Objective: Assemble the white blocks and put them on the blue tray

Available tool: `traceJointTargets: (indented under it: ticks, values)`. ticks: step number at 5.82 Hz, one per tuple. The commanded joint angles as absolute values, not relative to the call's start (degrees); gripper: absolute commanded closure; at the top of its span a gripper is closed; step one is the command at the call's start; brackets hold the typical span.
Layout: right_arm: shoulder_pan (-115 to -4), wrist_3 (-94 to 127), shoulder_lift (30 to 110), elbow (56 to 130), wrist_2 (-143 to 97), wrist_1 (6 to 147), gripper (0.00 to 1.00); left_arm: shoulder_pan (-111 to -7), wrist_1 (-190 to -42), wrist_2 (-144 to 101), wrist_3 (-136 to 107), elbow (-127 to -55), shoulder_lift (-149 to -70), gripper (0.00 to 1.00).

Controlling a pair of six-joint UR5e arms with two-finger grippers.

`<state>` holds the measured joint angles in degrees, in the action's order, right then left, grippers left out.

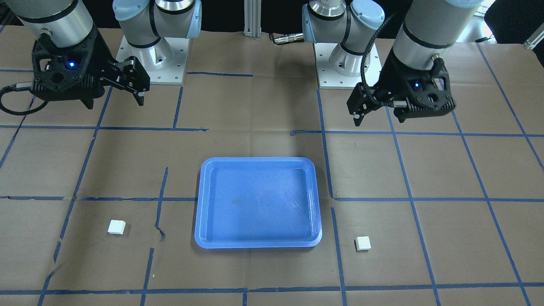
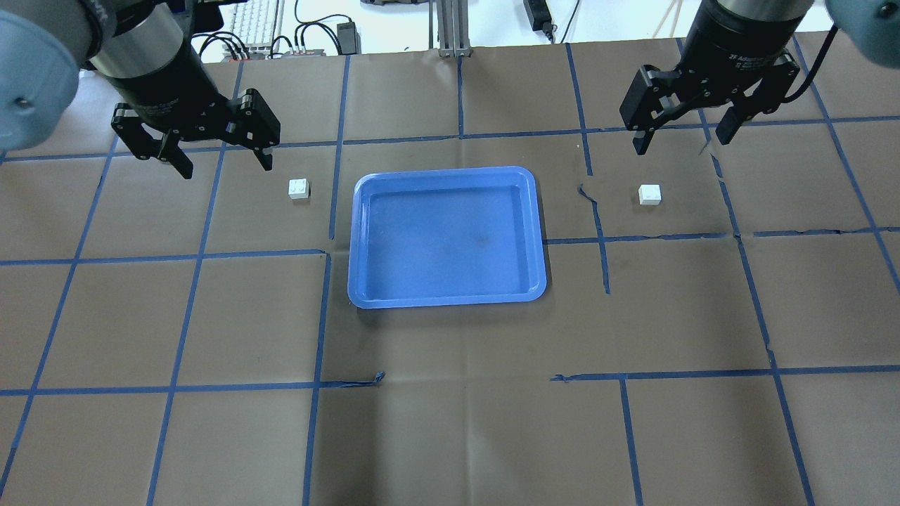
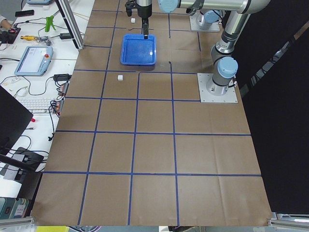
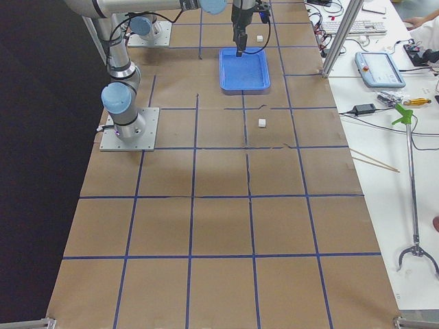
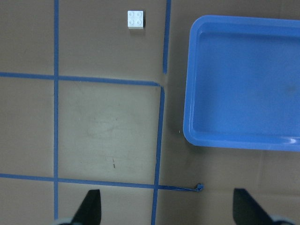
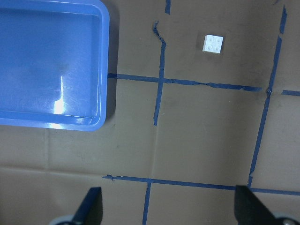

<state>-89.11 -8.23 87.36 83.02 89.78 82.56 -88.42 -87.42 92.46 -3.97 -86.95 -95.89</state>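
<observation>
The blue tray (image 2: 450,239) lies empty at the table's middle, also seen in the front view (image 1: 257,204). One white block (image 2: 299,189) lies just off the tray's left side, also in the left wrist view (image 5: 136,19). The other white block (image 2: 650,194) lies off the tray's right side, also in the right wrist view (image 6: 213,43). My left gripper (image 2: 226,169) hovers open and empty, on my side of its block. My right gripper (image 2: 680,144) hovers open and empty, on my side of its block. Both blocks lie studs up, apart from each other.
Brown paper with a grid of blue tape lines (image 2: 330,204) covers the table. The two arm bases (image 1: 153,59) stand at the robot's side. A keyboard and cables (image 2: 281,35) lie past the far edge. Nothing else stands near the tray or blocks.
</observation>
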Motion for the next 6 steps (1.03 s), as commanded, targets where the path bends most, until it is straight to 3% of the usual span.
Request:
traceJointTargets:
  ticks: [1, 3, 6]
  values:
    - [-88.8, -17.3, 87.3, 82.9, 89.7, 82.7, 0.00, -87.9, -71.1, 93.9, -2.4, -86.7, -110.0, 0.01]
    - [-88.9, -35.8, 86.6, 83.2, 90.0, 83.0, 0.00, -86.4, -57.9, 93.8, 0.8, -87.1, -119.4, 0.01]
    - [-86.6, -68.2, 83.4, 83.0, 89.8, 87.0, 0.00, -86.3, -53.4, 93.9, 2.0, -87.6, -127.0, 0.02]
